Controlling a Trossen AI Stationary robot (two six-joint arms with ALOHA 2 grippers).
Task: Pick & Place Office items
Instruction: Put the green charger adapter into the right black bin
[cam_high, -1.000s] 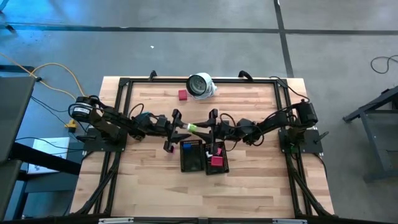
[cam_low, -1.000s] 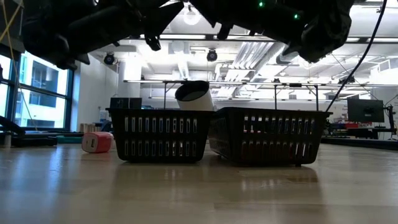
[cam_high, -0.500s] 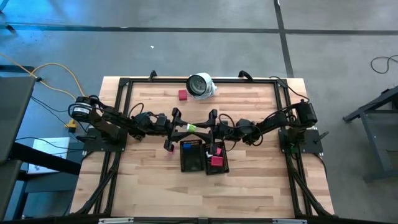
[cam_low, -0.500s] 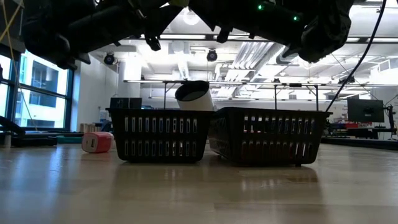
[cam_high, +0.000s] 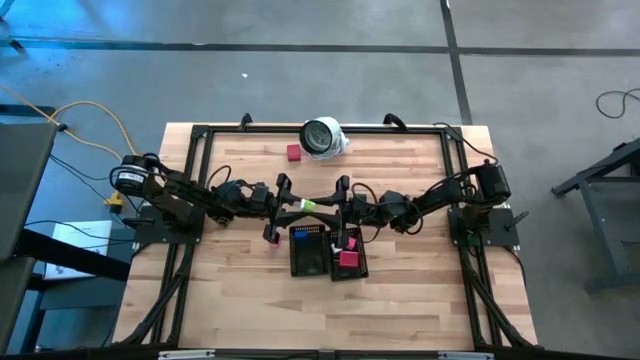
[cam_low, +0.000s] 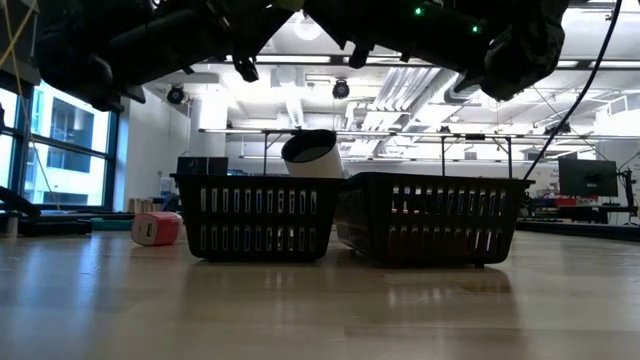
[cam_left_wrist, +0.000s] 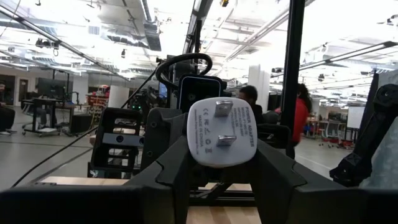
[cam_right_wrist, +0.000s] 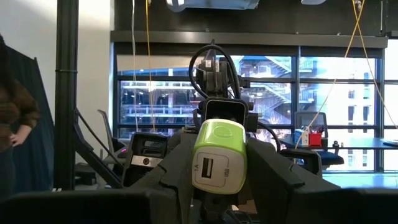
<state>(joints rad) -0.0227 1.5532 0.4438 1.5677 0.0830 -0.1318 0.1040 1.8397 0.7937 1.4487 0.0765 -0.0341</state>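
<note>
- A green-and-white charger (cam_high: 308, 206) is clamped from both sides, left end effector (cam_high: 290, 205) and right end effector (cam_high: 328, 206) closed on it.
- It is held mid-counter (cam_high: 400, 290), above the black trays' (cam_high: 309, 253) far edge.
- A pink piece (cam_high: 293, 153) lies near the far edge.

The light wooden table (cam_high: 240, 290) carries a black metal frame (cam_high: 196, 140) along its edges. The two dark arms meet above the table's middle: left gripper (cam_high: 298, 205) and right gripper (cam_high: 322, 207) face each other, with a small green-and-white piece (cam_high: 307, 205) between their tips (which fingers clamp it cannot be told from above). Just in front, two black rectangular mesh trays stand side by side, touching. The left tray (cam_high: 307, 258) holds a blue piece (cam_high: 307, 231); the right tray (cam_high: 349, 270) holds pink pieces (cam_high: 348, 256). Near the far edge, a small red piece (cam_high: 293, 153) lies just beside a large round white-and-grey object (cam_high: 323, 137).
</note>
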